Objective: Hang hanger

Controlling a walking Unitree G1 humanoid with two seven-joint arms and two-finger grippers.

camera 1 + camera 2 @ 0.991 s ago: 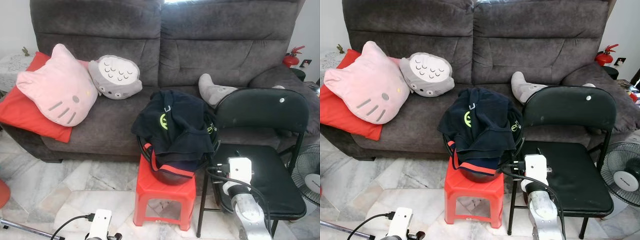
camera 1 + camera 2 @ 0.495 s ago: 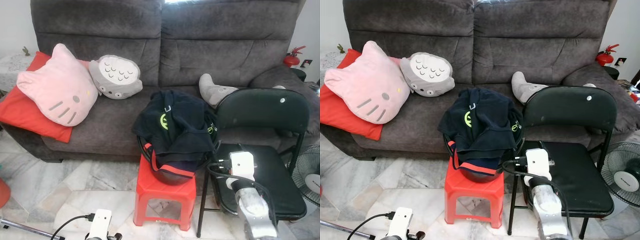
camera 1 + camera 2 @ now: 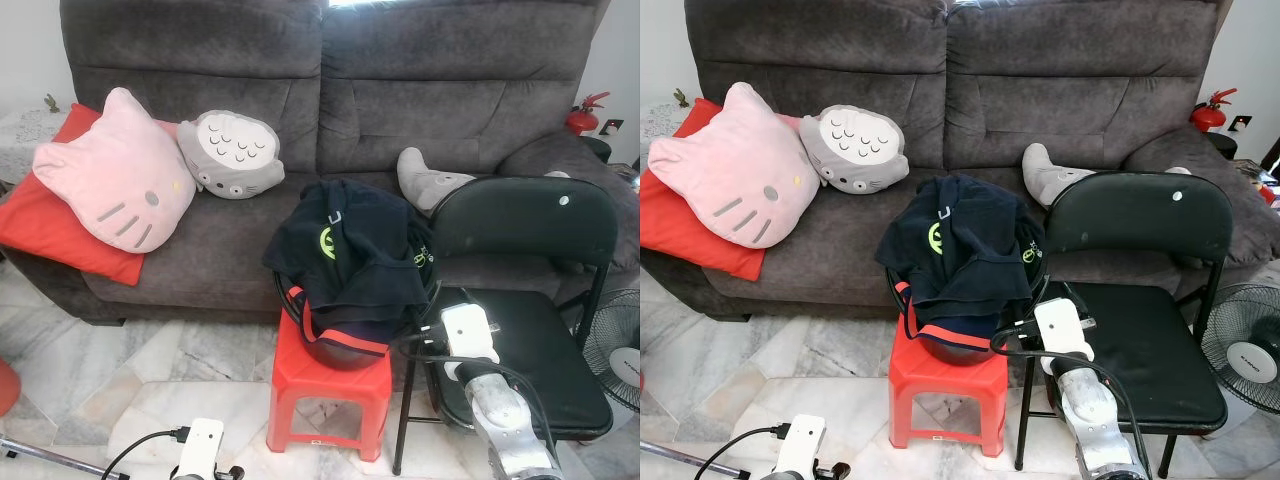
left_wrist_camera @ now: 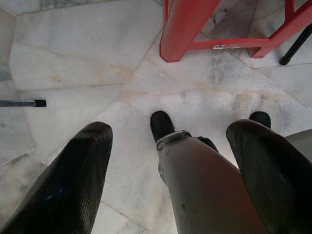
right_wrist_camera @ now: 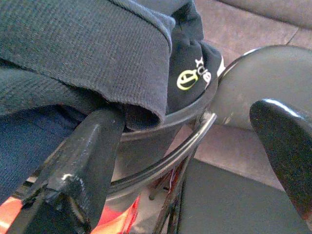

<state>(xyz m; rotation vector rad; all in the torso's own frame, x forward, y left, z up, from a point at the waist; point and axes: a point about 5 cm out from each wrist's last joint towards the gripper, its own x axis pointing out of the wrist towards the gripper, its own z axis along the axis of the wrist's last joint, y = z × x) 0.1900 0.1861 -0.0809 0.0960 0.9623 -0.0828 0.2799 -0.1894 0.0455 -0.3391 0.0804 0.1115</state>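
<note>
Fingers [image 5: 83, 170] of my right gripper [image 5: 185, 146] stand wide apart with nothing between them, one fingertip close under the folded hem of the dark shirt [image 3: 350, 255], the other out over the chair [image 3: 530, 300] side. From my head I see that arm raised low in front of me, its wrist beside the black basin [image 3: 345, 345] that sits on the red stool [image 3: 330, 395] and holds the shirt heaped over its rim.

My left gripper [image 4: 170, 165] hangs idle over the marble floor [image 4: 73, 63] near my own leg, its fingers [image 4: 63, 185] also spread and empty.

As for the hanger, I can't pick one out with certainty. My right wrist camera shows thin dark wire or rim lines [image 5: 170, 151] curving just under the basin's edge, beside the chair frame; that may be the hanger, but it could equally be part of the basin or chair. Nor can I make out a rail or hook to hang it on.

So I judge I'm at the very start: reaching in toward the basin, nothing grasped yet. The next move calls for settling what that thin bar really is, then lining the open fingers across it, clear of the shirt's hem, so I close on the bar alone and don't pinch cloth or drag the basin off its stool.
</note>
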